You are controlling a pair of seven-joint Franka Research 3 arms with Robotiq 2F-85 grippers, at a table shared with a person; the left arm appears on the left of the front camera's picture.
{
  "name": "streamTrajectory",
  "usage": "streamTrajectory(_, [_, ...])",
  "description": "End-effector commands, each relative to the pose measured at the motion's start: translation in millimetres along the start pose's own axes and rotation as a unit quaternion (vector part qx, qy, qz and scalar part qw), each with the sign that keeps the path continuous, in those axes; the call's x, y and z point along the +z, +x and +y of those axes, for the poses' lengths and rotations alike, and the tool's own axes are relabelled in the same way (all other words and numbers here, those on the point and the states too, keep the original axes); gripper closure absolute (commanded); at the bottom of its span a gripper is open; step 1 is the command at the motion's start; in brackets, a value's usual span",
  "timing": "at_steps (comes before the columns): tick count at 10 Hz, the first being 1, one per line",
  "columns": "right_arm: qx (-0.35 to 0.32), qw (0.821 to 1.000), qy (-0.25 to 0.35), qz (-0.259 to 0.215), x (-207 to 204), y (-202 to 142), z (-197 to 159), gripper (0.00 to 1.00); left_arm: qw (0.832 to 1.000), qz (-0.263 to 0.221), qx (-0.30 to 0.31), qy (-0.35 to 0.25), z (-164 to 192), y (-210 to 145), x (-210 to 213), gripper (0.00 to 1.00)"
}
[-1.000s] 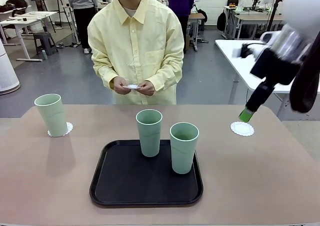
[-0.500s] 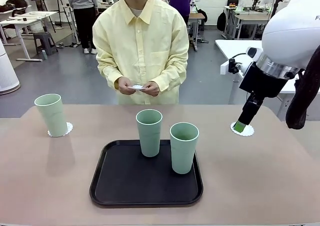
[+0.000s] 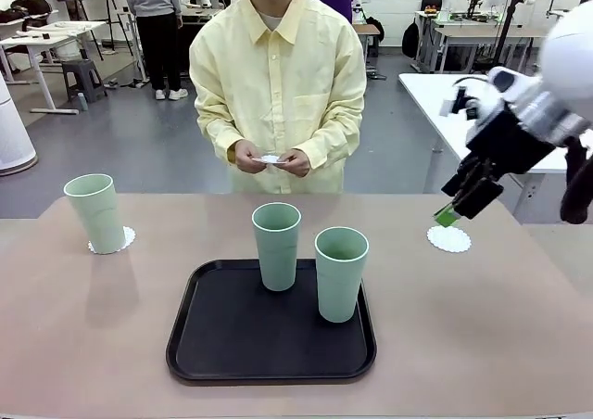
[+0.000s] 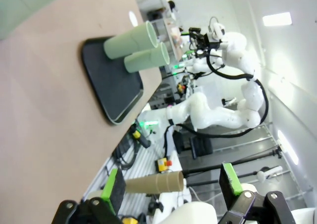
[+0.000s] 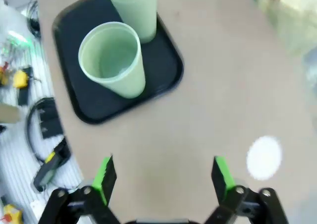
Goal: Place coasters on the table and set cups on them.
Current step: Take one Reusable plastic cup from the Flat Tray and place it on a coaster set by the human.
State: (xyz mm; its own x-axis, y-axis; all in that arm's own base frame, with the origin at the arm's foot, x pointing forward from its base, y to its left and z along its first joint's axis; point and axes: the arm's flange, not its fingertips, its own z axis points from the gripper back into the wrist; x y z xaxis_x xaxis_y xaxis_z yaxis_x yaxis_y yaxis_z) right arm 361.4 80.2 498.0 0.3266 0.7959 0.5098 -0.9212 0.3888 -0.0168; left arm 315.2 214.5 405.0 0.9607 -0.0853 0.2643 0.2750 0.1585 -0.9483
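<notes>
One pale-green cup (image 3: 95, 212) stands on a lacy white coaster (image 3: 124, 238) at the table's (image 3: 491, 336) far left. Two more cups (image 3: 276, 246) (image 3: 340, 272) stand on the black tray (image 3: 269, 345). A bare coaster (image 3: 449, 239) lies at the right. My right gripper (image 3: 451, 213) hangs open and empty high above the table near that coaster. From the right wrist I see the open gripper (image 5: 163, 174), the coaster (image 5: 264, 157) and the tray cups (image 5: 116, 58). My left gripper (image 4: 171, 184) is open and empty, off the table's side, with the tray cups (image 4: 138, 50) far ahead.
A person in a yellow shirt stands at the far side, holding another coaster (image 3: 269, 159) in both hands. The tray (image 5: 163, 70) fills the table's middle front. Bare tabletop lies between the tray and the right coaster, and along the front edge.
My right gripper dipped toward the right coaster, then rose a little while the wrist turned. The person shifted slightly to the right. The cups and coasters stayed put.
</notes>
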Motion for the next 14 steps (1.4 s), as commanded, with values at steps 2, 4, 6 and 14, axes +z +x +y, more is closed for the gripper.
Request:
streamTrajectory(2, [0.119,0.957,0.142,-0.226,-36.8,-72.2,-38.3,0.00,1.000,-0.003,0.000,-0.001,-1.8,-0.6,1.6,0.00])
streamTrajectory(4, [0.118,0.928,0.220,-0.276,-59.7,-99.2,-52.5,0.00,1.000,-0.003,0.000,-0.001,-1.8,-0.6,1.6,0.00])
streamTrajectory(6, [0.104,0.930,0.230,-0.269,-81.7,-107.6,-59.5,0.00,1.000,-0.003,0.000,-0.001,-1.8,-0.6,1.6,0.00])
streamTrajectory(14, [0.092,0.924,0.246,-0.279,-100.7,-116.5,-46.1,0.00,1.000,-0.003,0.000,-0.001,-1.8,-0.6,1.6,0.00])
